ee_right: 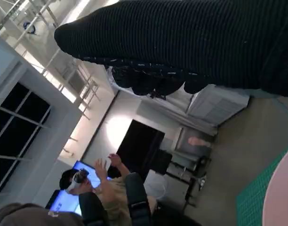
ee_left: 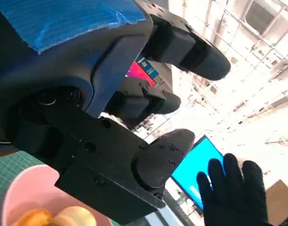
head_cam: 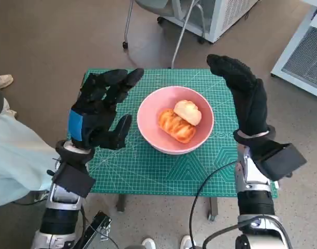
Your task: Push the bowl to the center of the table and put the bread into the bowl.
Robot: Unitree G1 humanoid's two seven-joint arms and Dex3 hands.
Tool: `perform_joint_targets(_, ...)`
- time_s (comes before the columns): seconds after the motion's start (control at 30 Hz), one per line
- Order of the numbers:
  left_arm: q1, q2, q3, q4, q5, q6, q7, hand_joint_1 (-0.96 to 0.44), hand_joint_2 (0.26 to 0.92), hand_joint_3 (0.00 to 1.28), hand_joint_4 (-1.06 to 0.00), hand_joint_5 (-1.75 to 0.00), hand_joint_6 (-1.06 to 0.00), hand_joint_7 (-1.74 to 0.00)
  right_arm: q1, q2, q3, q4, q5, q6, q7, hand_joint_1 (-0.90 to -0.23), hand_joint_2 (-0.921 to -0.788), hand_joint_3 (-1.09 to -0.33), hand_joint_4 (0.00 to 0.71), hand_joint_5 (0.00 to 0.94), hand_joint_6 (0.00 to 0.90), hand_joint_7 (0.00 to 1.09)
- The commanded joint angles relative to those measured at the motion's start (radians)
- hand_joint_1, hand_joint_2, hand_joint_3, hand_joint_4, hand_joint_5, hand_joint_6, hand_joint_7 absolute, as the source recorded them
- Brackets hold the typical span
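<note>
Two robot hands hang raised on either side of a pink bowl (head_cam: 175, 120) that sits near the middle of the green-matted bench (head_cam: 148, 168), the bread (head_cam: 179, 121) lying inside it as a golden-brown piece with a paler piece just beside it. The left hand (head_cam: 102, 110), black with blue tape across its back, is lifted above the bench to the left of the bowl, its fingers spread and slightly curled, grasping nothing. The right hand (head_cam: 245, 96), in a black knitted glove, stands on the bowl's other side with its palm turned toward the bowl and its fingers extended upward, likewise released and empty. Neither hand touches the bowl. In the left wrist view the bowl's rim and the bread show beneath the black fingers (ee_left: 196, 49), the gloved hand beyond them. A person (ee_right: 111, 188) sits in the background of the right wrist view.
</note>
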Motion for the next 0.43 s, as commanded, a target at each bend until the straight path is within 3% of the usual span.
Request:
perform_joint_targets(0.03, 0.002, 0.002, 0.012, -0.016, 0.000, -0.008, -0.005, 0.01, 0.405, 1.28, -0.13, -0.79, -0.15, -0.97, 0.003, 0.007, 0.007, 0.005, -0.012, 0.007, -0.018, -0.604, -0.921, -0.769, 0.405, 0.042, 0.039, 0.79)
perform_joint_targets(0.43, -0.002, -0.002, 0.008, 0.006, 0.019, -0.015, -0.009, 0.00, 0.424, 1.26, -0.14, -0.76, -0.18, -0.92, -0.003, 0.003, 0.016, 0.013, -0.019, -0.001, -0.029, -0.604, -0.921, -0.765, 0.412, 0.042, 0.054, 0.78)
